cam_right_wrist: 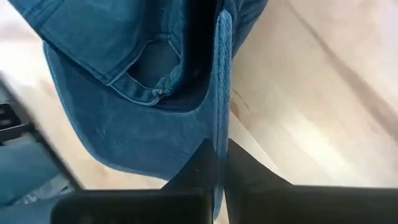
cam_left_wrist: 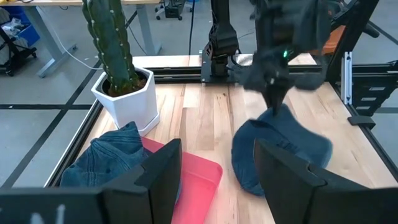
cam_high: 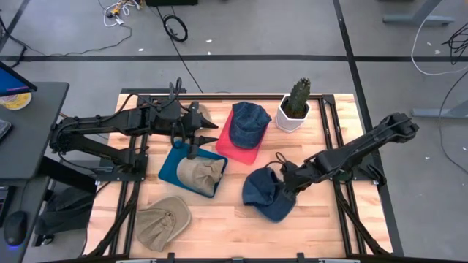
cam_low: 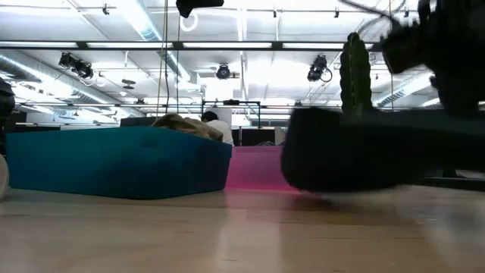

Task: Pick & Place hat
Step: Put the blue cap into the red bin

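Observation:
A dark blue cap (cam_high: 265, 193) hangs right of the table's middle, and my right gripper (cam_high: 285, 180) is shut on it. Its inside faces the right wrist camera (cam_right_wrist: 143, 74). My left gripper (cam_high: 210, 134) hangs open over the blue tray (cam_high: 170, 166), its fingers apart (cam_left_wrist: 217, 186) and touching nothing. A tan hat (cam_high: 199, 174) lies in that tray. A denim cap (cam_high: 248, 123) rests on the pink tray (cam_high: 241, 152). Another tan hat (cam_high: 162, 219) lies flat near the table's near left corner. My right gripper pinches the dark blue cap's rim edge (cam_right_wrist: 222, 106) between its two fingers, coming down at a slant from the table's right side. The cap hangs below the fingers (cam_left_wrist: 273, 93). Its lower part (cam_left_wrist: 280, 162) is just clear of the table.
A cactus in a white pot (cam_high: 294, 109) stands at the far edge beside the pink tray. Bare wood (cam_high: 322, 226) shows near and right of the dark blue cap. Black frame rails (cam_high: 344, 212) run along the table's sides.

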